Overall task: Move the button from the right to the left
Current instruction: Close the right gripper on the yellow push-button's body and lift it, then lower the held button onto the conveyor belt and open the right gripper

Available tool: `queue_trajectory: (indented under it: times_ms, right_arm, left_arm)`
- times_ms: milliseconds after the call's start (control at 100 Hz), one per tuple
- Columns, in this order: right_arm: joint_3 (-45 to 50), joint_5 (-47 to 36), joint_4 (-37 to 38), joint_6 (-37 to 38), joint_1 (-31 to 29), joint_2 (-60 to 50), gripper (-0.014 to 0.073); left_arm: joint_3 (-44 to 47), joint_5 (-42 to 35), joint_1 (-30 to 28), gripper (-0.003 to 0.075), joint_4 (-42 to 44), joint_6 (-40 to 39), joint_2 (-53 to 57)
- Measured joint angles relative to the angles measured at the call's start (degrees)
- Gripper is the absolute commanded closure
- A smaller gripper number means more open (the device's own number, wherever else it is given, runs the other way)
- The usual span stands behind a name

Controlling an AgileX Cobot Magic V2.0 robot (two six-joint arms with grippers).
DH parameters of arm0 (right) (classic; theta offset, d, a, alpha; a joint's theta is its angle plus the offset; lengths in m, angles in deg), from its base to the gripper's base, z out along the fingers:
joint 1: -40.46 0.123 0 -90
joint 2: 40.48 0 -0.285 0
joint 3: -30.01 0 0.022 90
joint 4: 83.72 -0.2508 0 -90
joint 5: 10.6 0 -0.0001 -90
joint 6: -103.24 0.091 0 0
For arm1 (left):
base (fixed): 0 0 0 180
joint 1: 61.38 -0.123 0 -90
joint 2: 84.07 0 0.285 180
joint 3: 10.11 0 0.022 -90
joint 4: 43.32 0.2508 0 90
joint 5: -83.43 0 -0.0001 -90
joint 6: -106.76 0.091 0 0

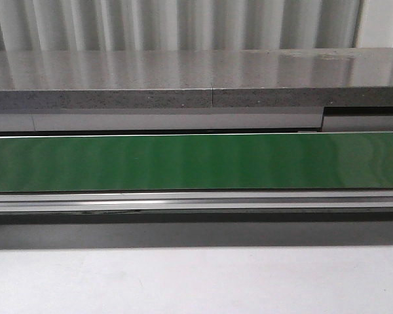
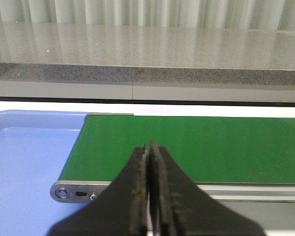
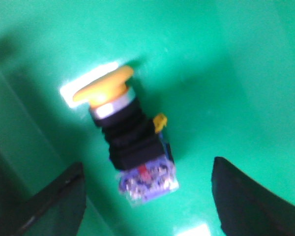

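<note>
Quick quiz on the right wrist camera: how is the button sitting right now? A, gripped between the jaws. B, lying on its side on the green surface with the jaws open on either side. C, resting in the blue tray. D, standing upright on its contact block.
B: the button lies tipped on its side on the green surface, and the right gripper has its jaws spread wide, touching nothing.

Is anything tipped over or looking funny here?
Yes. The button lies on its side on a green surface, its yellow cap pointing sideways instead of up. The right end effector is open around it. Nothing looks broken, though the picture is blurry.
</note>
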Motion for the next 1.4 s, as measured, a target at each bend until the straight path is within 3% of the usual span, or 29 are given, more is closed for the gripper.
queue_trajectory:
  times_ms: [180, 250, 360, 440, 680, 880, 1130, 1400]
  right_arm:
    - [-1.6, -0.7, 0.0, 0.0, 0.0, 3.9, 0.0067]
    - [-2.3, -0.5, 0.0, -0.1, 0.0, 5.1, 0.0139]
    - [-2.6, -0.5, 0.0, -0.2, 0.0, 6.2, 0.0337]
    - [-2.7, -0.5, 0.0, -0.4, 0.0, 6.3, 0.0400]
    - [-3.0, -0.5, -0.1, -0.5, 0.0, 5.7, 0.0396]
    - [-3.0, -0.4, -2.3, -0.8, 0.6, -1.5, 0.0396]
    - [-3.1, 5.1, -4.1, -1.5, 9.0, -10.8, 0.0396]
    - [-1.0, 9.0, -5.6, -1.5, 20.1, -11.7, 0.0396]
  left_arm:
    - [0.0, 0.0, 0.0, 0.0740, 0.0, 0.0, 0.0]
    - [0.0, 0.0, 0.0, 0.0740, 0.0, 0.0, 0.0]
    - [0.0, 0.0, 0.0, 0.0740, 0.0, 0.0, 0.0]
    - [0.0, 0.0, 0.0, 0.0740, 0.0, 0.0, 0.0]
    - [0.0, 0.0, 0.0, 0.0740, 0.0, 0.0, 0.0]
    - [0.0, 0.0, 0.0, 0.0740, 0.0, 0.0, 0.0]
    - [0.0, 0.0, 0.0, 0.0740, 0.0, 0.0, 0.0]
    - [0.0, 0.0, 0.0, 0.0740, 0.0, 0.0, 0.0]
